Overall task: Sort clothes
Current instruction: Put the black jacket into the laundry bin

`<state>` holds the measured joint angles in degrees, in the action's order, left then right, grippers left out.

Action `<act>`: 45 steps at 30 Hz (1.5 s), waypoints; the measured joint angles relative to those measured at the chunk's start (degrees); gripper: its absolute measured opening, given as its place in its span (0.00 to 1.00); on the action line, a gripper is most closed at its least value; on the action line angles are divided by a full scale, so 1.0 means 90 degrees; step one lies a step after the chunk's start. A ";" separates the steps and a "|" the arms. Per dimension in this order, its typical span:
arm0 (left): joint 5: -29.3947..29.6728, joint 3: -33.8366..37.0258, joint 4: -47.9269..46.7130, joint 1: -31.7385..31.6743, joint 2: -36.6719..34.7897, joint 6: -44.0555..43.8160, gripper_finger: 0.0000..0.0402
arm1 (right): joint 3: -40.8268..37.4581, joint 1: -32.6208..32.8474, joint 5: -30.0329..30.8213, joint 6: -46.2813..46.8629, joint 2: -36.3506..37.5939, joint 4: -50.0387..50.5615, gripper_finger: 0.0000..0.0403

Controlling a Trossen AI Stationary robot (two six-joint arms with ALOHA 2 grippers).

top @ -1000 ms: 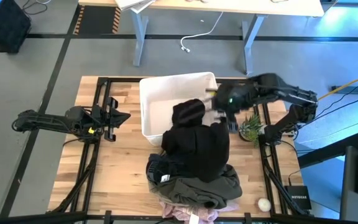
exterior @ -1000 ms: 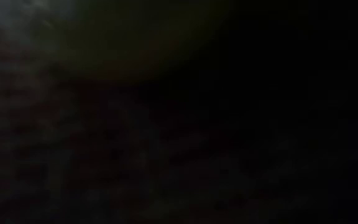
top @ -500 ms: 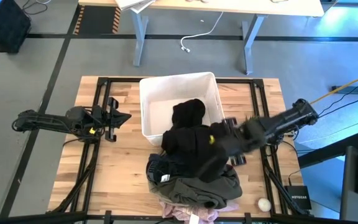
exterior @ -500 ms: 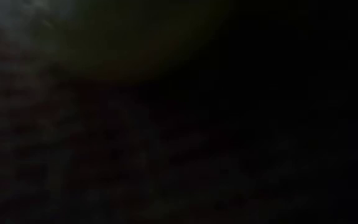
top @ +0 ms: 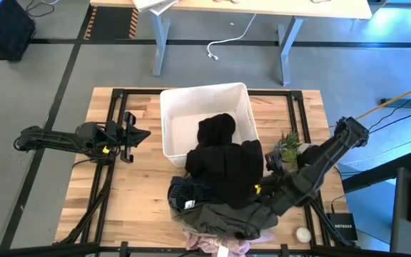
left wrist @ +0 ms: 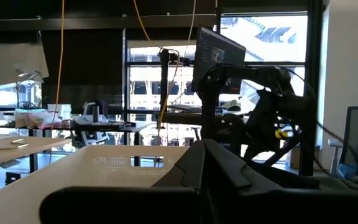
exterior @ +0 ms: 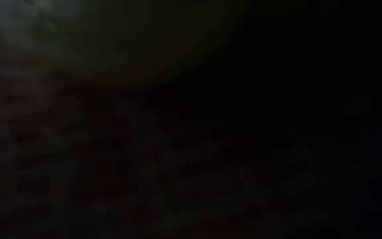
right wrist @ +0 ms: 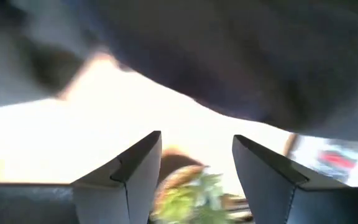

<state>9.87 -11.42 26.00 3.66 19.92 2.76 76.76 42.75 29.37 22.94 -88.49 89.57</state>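
The clothes lie in a heap at the table's near middle. A black garment (top: 223, 168) hangs over the white bin's near rim, with its far part inside the bin. Below it lie a dark piece with a white label (top: 185, 200), an olive-khaki one (top: 227, 218) and a pink one (top: 216, 246). My right gripper (top: 261, 191) is open at the heap's right side, with dark cloth just ahead of it in the right wrist view (right wrist: 197, 155). Whether it touches the cloth, I cannot tell. My left gripper (top: 135, 134) rests shut at the table's left.
The white bin (top: 173, 114) stands at the far middle. A small green plant (top: 287, 148) stands right of the heap, beside my right arm. A white ball (top: 303, 233) and a black box (top: 342, 228) lie at the near right. The low view is dark.
My right gripper has swung from beside the bin's right wall toward the table's near edge, and stands now at the right side of the clothes heap. The clothes have kept still.
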 joint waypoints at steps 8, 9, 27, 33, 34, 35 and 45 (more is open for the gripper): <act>0.0043 0.0000 0.0051 -0.0002 -0.0002 0.0125 0.01 | -0.0661 0.0184 0.1978 -0.0912 -0.0005 -0.2040 0.53; 0.0070 0.0000 0.0050 -0.0002 -0.0002 0.0073 0.01 | -0.0654 0.0184 0.2187 -0.1075 -0.0005 -0.2178 0.53; 0.0145 0.0000 0.0015 -0.0002 -0.0002 -0.0024 0.01 | -0.0440 -0.1163 0.3009 -0.3850 0.0052 -0.5059 0.53; 0.0143 0.0000 -0.0022 -0.0002 0.0000 0.0032 0.01 | 0.0093 -0.2163 0.3066 -0.4994 0.0289 -0.5921 0.53; 0.0146 0.0000 -0.0023 -0.0002 -0.0002 0.0029 0.01 | 0.0249 -0.2332 0.3048 -0.5108 0.0313 -0.5990 0.53; 0.0144 0.0000 -0.0020 -0.0002 -0.0002 0.0029 0.01 | 0.0436 -0.2519 0.2984 -0.5215 0.0322 -0.6009 0.53; 0.0146 0.0000 -0.0019 0.0000 -0.0002 0.0027 0.01 | 0.2287 -0.4485 0.2135 -0.6287 0.0330 -0.6566 0.53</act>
<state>11.18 -11.42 25.82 3.66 19.90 3.01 97.34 2.38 48.59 -33.64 -85.52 30.48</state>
